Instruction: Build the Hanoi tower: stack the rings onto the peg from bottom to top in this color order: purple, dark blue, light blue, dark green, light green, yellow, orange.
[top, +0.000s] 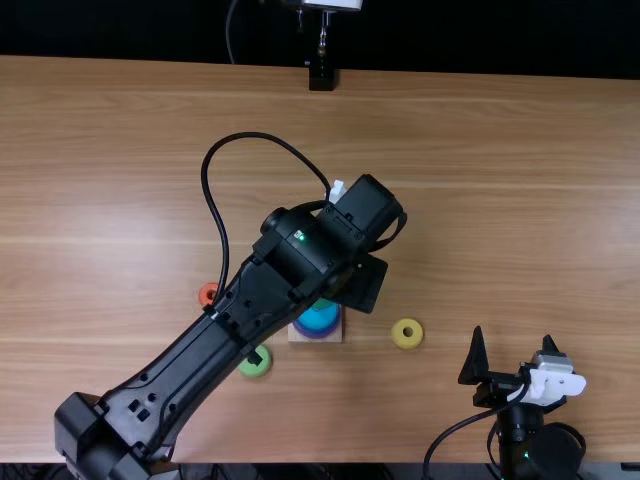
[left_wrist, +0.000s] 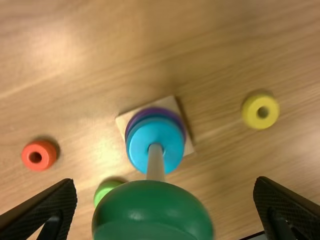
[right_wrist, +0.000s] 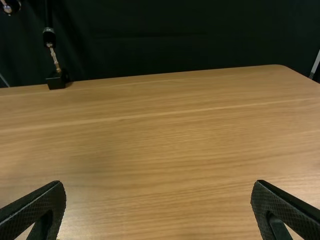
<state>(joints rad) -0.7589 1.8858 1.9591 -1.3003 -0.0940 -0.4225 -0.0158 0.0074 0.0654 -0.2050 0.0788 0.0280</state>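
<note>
Orange ring (left_wrist: 25, 154) and light green ring (left_wrist: 101, 194) lie left of the peg (left_wrist: 155, 164). Left gripper (left_wrist: 165, 181): fingers apart, astride the dark green ring (left_wrist: 150, 207), apparently high on the peg. Advise centring, then pressing level and straight down. Yellow ring (top: 398, 334) lies right; right gripper (top: 513, 336) gapes.

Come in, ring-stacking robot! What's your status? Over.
Left gripper open at the peg; right gripper open, aside. Dark green ring near peg's top, above light blue ring. Yellow ring and orange ring lie clear.
</note>
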